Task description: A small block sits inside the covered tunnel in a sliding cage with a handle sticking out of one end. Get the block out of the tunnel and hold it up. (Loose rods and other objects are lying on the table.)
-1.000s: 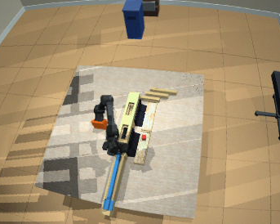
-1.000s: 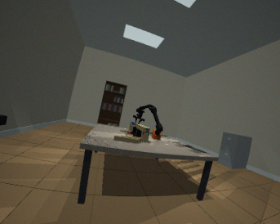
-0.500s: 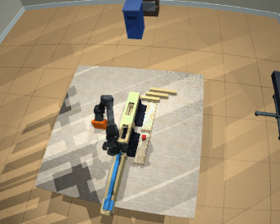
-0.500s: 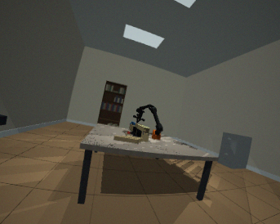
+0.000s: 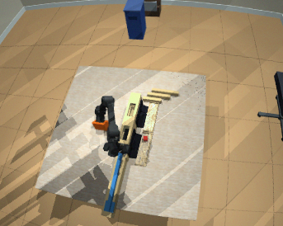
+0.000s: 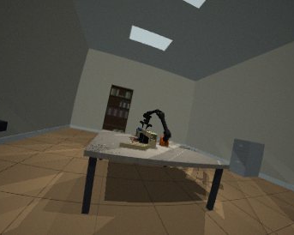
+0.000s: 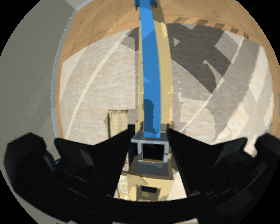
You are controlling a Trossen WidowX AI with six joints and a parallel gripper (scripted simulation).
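- We see the gripper (image 5: 118,150) (image 6: 146,125) (image 7: 149,131) with its fingers spread and nothing between them, one to each side of the slide's line, so that they could close across it.
- The blue handle (image 5: 115,181) (image 6: 139,129) (image 7: 151,75) lies lengthwise along a pale rail (image 5: 120,175) (image 7: 166,75), which presumably keeps the pull straight.
- At the handle's inner end we see a grey frame (image 7: 139,150) around a dark hollow, probably the cage, beside the tunnel (image 5: 134,98) (image 6: 152,134) (image 7: 163,186).
- We cannot find the task's block; the hollow is too dark to tell, so it may sit there or deeper under cover.
- A red cube (image 5: 145,138) lies apart, beside the tunnel; we take it for a loose extra.
- Pale rods (image 5: 165,91) lie off the tunnel's far end, away from the handle's path.
- Our next move, we judge, is to locate the block before closing from above.
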